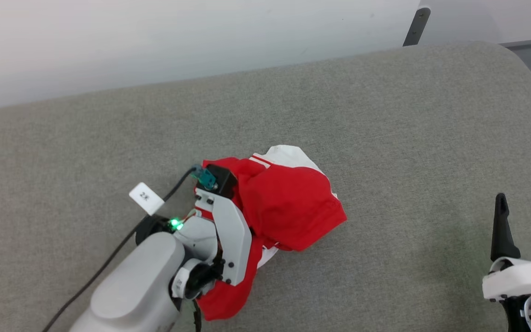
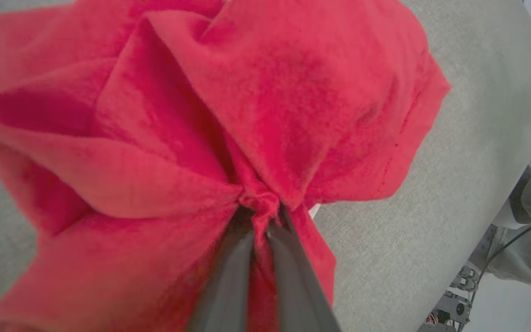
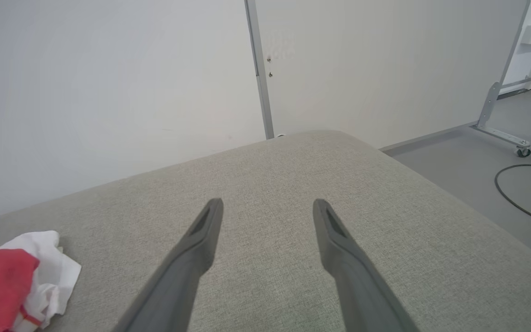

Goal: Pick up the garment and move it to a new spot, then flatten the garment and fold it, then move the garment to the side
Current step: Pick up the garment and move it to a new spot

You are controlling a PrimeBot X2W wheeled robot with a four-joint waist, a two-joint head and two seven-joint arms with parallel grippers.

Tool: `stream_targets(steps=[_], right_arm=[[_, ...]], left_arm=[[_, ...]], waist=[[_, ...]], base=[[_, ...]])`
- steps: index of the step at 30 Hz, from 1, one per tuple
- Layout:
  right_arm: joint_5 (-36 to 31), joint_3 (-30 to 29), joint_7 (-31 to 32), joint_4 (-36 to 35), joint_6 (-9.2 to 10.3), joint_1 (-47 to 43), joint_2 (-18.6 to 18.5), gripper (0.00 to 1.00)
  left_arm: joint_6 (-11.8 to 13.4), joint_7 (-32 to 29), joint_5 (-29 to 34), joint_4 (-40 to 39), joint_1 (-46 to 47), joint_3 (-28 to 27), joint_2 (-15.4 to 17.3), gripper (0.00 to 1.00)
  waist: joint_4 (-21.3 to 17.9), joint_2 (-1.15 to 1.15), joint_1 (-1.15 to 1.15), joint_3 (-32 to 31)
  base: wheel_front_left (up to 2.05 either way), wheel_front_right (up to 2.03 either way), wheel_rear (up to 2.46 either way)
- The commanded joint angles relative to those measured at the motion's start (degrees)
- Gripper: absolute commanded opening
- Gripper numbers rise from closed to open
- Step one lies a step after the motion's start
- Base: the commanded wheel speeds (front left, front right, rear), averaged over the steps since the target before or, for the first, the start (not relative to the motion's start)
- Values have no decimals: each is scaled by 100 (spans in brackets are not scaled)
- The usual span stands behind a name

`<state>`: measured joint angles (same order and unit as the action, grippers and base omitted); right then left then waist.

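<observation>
Lab: wheeled partition panels (image 3: pixel 362 69), loose floor cable (image 3: pixel 497 182)

Your left arm (image 1: pixel 141 276) reaches in from the lower left; your left jaws pinch shut on the garment (image 2: pixel 293 115). Your right jaws stand wide apart at lower right, fingers (image 1: pixel 501 226) pointing up.

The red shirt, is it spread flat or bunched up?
Bunched up: the garment lies in a rumpled heap on the grey cushion, with the left gripper pinching a gathered fold.
</observation>
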<state>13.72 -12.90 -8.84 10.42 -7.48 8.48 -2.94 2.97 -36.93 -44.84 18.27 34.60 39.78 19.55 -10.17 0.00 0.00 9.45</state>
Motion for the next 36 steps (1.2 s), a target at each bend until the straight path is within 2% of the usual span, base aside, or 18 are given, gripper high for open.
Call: stream_targets(steps=[1,6,7,9,10,11,17,23,27,33,36], right_arm=[[-2,15,-20,12,-2,69,11,100],[-36,55,-17,47,-2,151,10,100],[-37,66,-12,56,-2,152,10,100],[-46,81,-6,82,-2,144,10,100],[-65,99,7,82,-2,150,11,100],[-81,115,15,76,-2,156,11,100],[-223,127,126,22,-2,50,10,100],[-293,184,280,-124,-2,-138,0,100],[-304,245,361,-209,-2,-243,-66,100],[-304,282,372,-248,-2,-375,-114,100],[-301,271,333,-217,-2,-401,-139,100]], left_arm=[[-55,13,-65,192,-61,26,-69,0],[-259,46,-43,614,-20,160,-168,0],[-301,69,-60,701,-6,164,-193,5],[-351,98,-110,836,19,148,-240,47],[-372,134,-126,879,52,131,-241,92],[-392,153,-139,915,85,114,-241,100],[-481,237,-113,638,151,69,-79,100],[-364,502,-109,-102,-73,-176,309,100],[-201,1032,-6,-605,-280,-463,580,100],[-336,2077,19,-1121,-736,-929,945,100],[-272,2685,153,-1224,-1016,-1143,1119,100]], waist=[[13,0,0,2],[58,0,0,-37],[69,0,0,-56],[106,0,0,-107],[123,0,0,-133],[142,0,0,-165],[322,0,0,-499],[546,0,0,-919],[720,0,0,-1095],[958,0,0,-1292],[1069,0,0,-1375]], base=[[0,0,0],[0,0,0],[0,0,0],[0,0,0],[0,0,0],[0,0,0],[0,0,0],[0,0,0],[0,0,0],[0,0,0],[0,0,0]])
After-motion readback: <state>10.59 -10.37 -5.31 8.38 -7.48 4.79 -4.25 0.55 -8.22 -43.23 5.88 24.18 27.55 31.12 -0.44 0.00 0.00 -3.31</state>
